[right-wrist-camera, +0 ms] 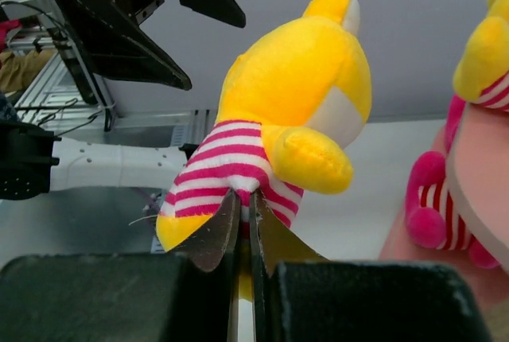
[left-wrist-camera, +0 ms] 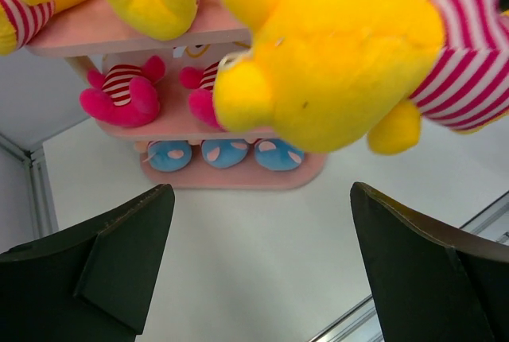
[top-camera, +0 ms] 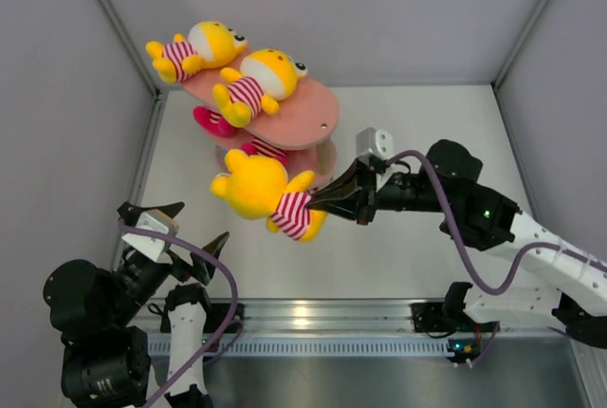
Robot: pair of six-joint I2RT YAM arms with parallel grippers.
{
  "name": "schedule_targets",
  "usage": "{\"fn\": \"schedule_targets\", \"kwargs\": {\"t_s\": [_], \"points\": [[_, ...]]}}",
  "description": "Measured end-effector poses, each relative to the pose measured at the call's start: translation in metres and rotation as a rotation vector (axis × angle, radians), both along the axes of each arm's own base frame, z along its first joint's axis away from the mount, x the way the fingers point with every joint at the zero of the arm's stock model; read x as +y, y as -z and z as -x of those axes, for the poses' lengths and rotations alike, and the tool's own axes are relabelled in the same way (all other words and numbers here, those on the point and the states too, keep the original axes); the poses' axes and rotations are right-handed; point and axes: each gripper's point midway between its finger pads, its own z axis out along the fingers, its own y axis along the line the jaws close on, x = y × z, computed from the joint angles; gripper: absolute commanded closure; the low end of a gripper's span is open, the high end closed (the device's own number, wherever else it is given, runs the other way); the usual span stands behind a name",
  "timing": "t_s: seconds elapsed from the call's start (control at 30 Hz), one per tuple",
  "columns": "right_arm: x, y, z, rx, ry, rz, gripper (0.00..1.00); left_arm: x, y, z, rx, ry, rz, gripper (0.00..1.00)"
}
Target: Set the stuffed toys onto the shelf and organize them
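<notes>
R claw is pinched tight on the striped shirt of a yellow toy, low on the body. The big head hangs out past the claw tips and the legs sit nearest them. Toy is off the bench, carried in the air. The shelf stands to the right of the toy in this claw's view; can't tell if toy touches a board. Grabbing cloth rather than head makes sense: head looks too fat & round for these jaws, while the shirt folds flat btw them.

L claw has its jaws spread wide w/ nothing in them. It sits high above the bench and looks across at the toy, w/ the shelf behind the toy. Prob. parked clear, or ready to steady it.

Shelf is sorted by colour. Two yellow toys lie on the top board, pink toys on the mid tier, blue ones at the bottom. So the held one likely belongs up top w/ the other yellows. The bare stretch of that board is the end nearest the R claw. Risk: the head-heavy toy may swing and knock its neighbours.
</notes>
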Motion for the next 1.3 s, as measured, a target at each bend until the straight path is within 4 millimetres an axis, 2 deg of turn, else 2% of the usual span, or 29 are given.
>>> {"fn": "schedule_targets", "kwargs": {"t_s": [0.2, 0.37, 0.47, 0.5, 0.53, 0.6, 0.63, 0.7, 0.83, 0.87, 0.97, 1.03, 1.07, 1.13, 1.23, 1.3], "points": [[0.038, 0.031, 0.017, -0.019, -0.106, 0.071, 1.0, -0.015, 0.014, 0.011, 0.015, 0.09, 0.016, 0.02], [0.06, 0.045, 0.041, -0.052, -0.21, 0.097, 1.0, -0.013, 0.035, 0.001, 0.081, 0.102, 0.033, 0.03], [0.064, 0.047, 0.047, -0.074, -0.244, 0.098, 1.0, -0.012, 0.046, -0.004, 0.113, 0.113, 0.035, 0.24], [0.064, 0.048, 0.048, -0.084, -0.251, 0.098, 1.0, -0.014, 0.048, -0.004, 0.116, 0.127, 0.035, 0.39], [0.065, 0.048, 0.048, -0.097, -0.258, 0.096, 1.0, -0.016, 0.05, -0.003, 0.117, 0.146, 0.035, 0.44], [0.065, 0.049, 0.049, -0.119, -0.269, 0.097, 1.0, -0.021, 0.053, 0.0, 0.112, 0.19, 0.031, 0.64], [0.066, 0.049, 0.05, -0.129, -0.276, 0.098, 1.0, -0.024, 0.055, 0.002, 0.11, 0.213, 0.031, 0.98], [0.068, 0.05, 0.05, -0.142, -0.286, 0.105, 1.0, -0.027, 0.055, 0.004, 0.103, 0.243, 0.026, 1.0], [0.07, 0.05, 0.049, -0.15, -0.285, 0.109, 0.61, -0.027, 0.056, 0.005, 0.098, 0.237, 0.02, 1.0], [0.069, 0.05, 0.048, -0.152, -0.277, 0.107, 0.4, -0.026, 0.056, 0.005, 0.096, 0.231, 0.018, 1.0], [0.061, 0.05, 0.044, -0.146, -0.232, 0.101, 0.16, -0.025, 0.055, 0.005, 0.093, 0.215, 0.017, 1.0], [0.047, 0.052, 0.041, -0.128, -0.197, 0.086, 0.11, -0.024, 0.051, 0.007, 0.085, 0.203, 0.016, 1.0], [0.039, 0.055, 0.04, -0.116, -0.183, 0.08, 0.06, -0.025, 0.048, 0.008, 0.077, 0.2, 0.017, 1.0], [0.019, 0.058, 0.038, -0.101, -0.155, 0.047, 0.03, -0.027, 0.038, 0.015, 0.051, 0.198, 0.014, 1.0], [-0.011, 0.06, 0.035, -0.083, -0.1, -0.003, 0.03, -0.031, 0.023, 0.026, 0.001, 0.202, 0.005, 1.0], [-0.022, 0.053, 0.035, -0.059, -0.072, -0.038, 0.04, -0.034, 0.014, 0.033, -0.022, 0.202, 0.006, 1.0]]}}
